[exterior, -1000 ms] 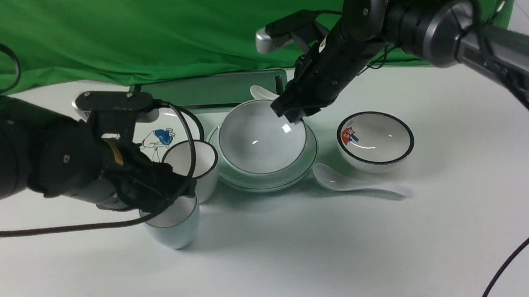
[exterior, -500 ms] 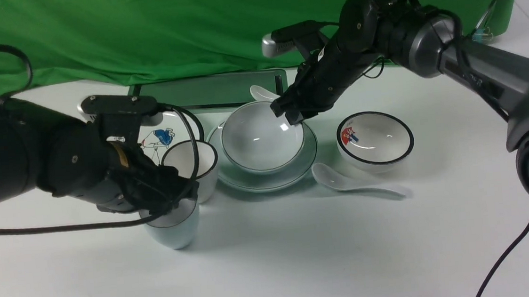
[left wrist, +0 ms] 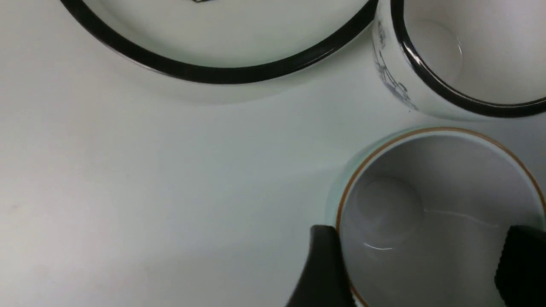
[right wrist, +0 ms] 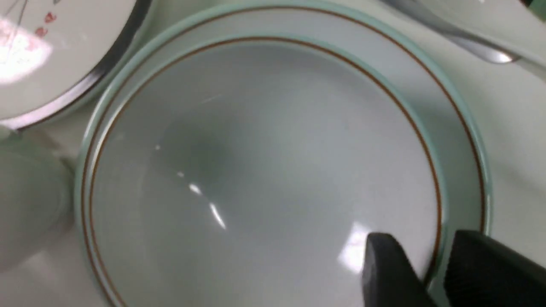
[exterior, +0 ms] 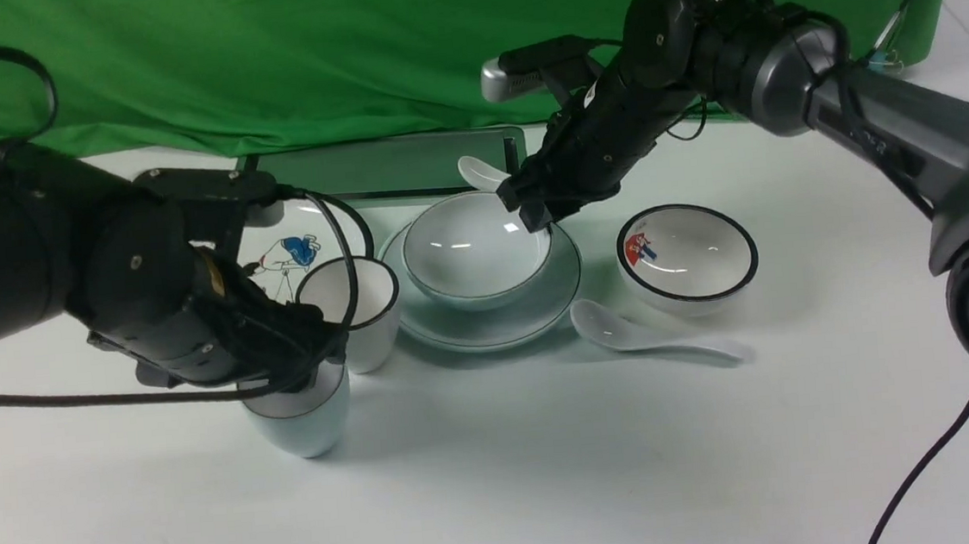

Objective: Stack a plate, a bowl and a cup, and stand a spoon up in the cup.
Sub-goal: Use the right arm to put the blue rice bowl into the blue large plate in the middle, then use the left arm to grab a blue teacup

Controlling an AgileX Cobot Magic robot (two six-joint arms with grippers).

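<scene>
The bowl (exterior: 474,247) (right wrist: 264,170) sits level in the plate (exterior: 489,328) (right wrist: 443,128). My right gripper (exterior: 531,209) (right wrist: 426,236) is open at the bowl's far right rim, one finger inside and one outside, with a gap showing. The cup (exterior: 302,425) (left wrist: 426,192) stands upright on the table at front left. My left gripper (exterior: 306,368) (left wrist: 422,264) is open just over it, its fingers (left wrist: 324,264) spread about as wide as the cup's rim. The spoon (exterior: 654,341) lies on the table right of the plate.
A black-rimmed cup (exterior: 362,303) (left wrist: 469,51) stands right beside the cup. A cartoon plate (exterior: 284,253) (left wrist: 213,34) is behind it, and a black-rimmed bowl (exterior: 688,256) is at the right. Another spoon (exterior: 476,169) lies behind the bowl by a dark tray (exterior: 390,167).
The bowl came down from a tilted, lifted hold to rest level in the plate, and the right jaws parted. The left jaws spread wider and the cup now stands slightly further left.
</scene>
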